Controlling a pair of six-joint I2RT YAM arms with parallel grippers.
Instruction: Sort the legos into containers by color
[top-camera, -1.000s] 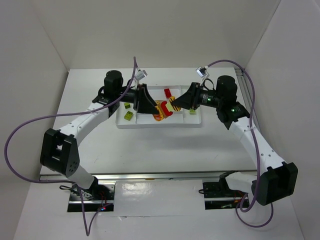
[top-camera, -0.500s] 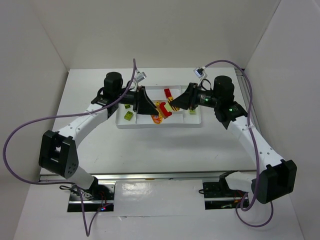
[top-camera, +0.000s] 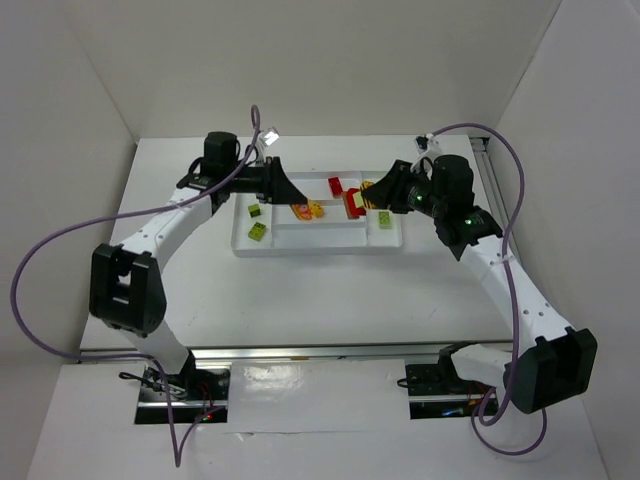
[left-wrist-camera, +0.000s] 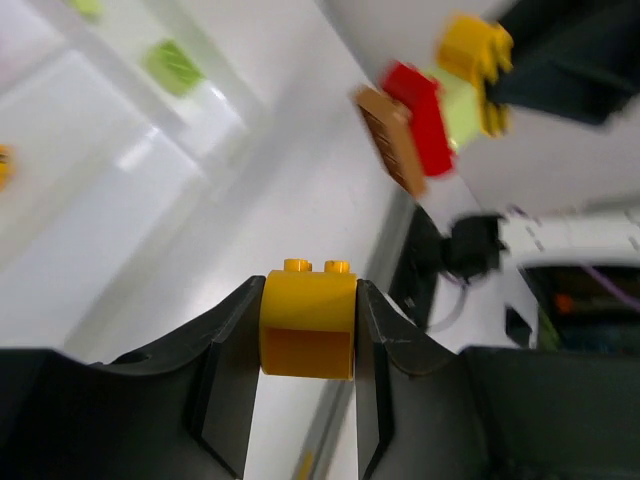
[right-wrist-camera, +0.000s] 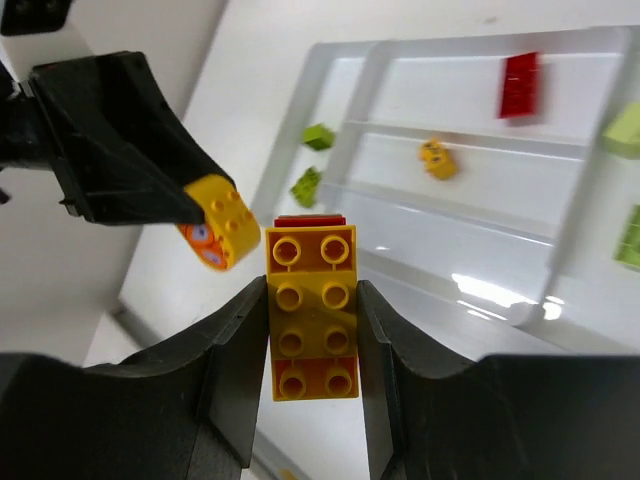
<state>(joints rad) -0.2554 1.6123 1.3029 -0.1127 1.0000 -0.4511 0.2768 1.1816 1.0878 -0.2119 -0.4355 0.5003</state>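
Left gripper: clamped on yellow brick, above tray toward worktop's far edge.
Right gripper: clamped on yellow-red block.

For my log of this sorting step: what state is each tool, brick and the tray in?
Left tool: shut on yellow brick.
Right tool: shut on stacked block.
Yellow brick: held, lifted.
Stacked block: held, lifted.
Red brick: lying in tray.
Green bricks: lying in tray.
Tray: flat on table.
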